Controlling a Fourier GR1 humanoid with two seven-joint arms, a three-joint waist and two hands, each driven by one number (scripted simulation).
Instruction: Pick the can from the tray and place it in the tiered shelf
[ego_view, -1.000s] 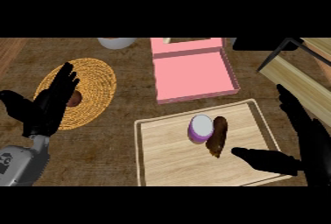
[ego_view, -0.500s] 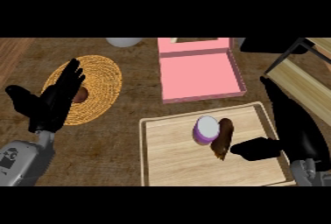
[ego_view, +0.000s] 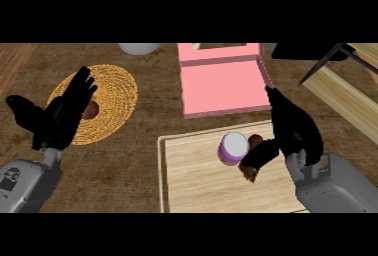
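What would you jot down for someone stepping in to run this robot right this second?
Left hand: open, resting over the woven mat, holding nothing.
Right hand: open, beside the can, thumb close to it, not gripping.
Can: upright on the wooden tray, next to a brown item.
Tiered shelf: far right.
Done: approach only. Left: grasp the can, lift it, place it in the shelf.

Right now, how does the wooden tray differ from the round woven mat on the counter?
The woven mat is round and golden with a coiled weave; the wooden tray is rectangular, pale and rimmed. The mat carries a small brown thing, partly hidden by the left hand; the tray carries the purple can, with the right hand beside it. Both lie flat on the counter.
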